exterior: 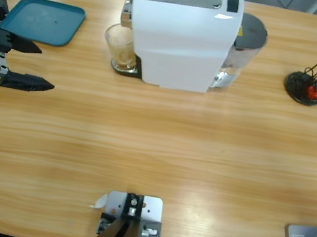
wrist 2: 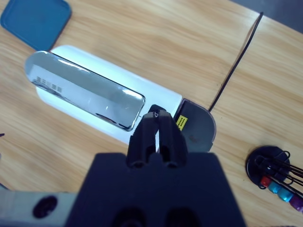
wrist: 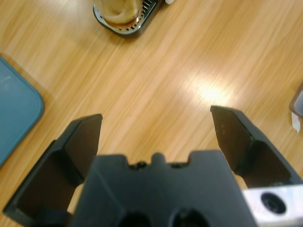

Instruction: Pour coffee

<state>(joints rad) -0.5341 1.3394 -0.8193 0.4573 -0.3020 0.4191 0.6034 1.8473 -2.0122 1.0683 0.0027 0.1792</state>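
A clear glass tumbler (exterior: 120,47) stands on the drip tray of the white coffee machine (exterior: 180,43), under its spout. A little tan-brown coffee (exterior: 123,61) lies in its bottom. My left gripper (exterior: 38,65) hovers open over the table's left end, pointing right, well short of the glass. In the left wrist view the glass (wrist: 120,12) with the coffee (wrist: 123,20) is far ahead of the open left gripper (wrist: 156,118). My right gripper (wrist 2: 158,116) is shut on nothing, high above the machine (wrist 2: 94,94); it does not show in the high view.
A teal tray (exterior: 41,18) lies at the back left, just behind the left gripper, and shows as the tray (wrist: 14,109) in the left wrist view. A black capsule stand (exterior: 310,83) with coloured capsules sits at the back right. Bare wood stretches in front of the machine.
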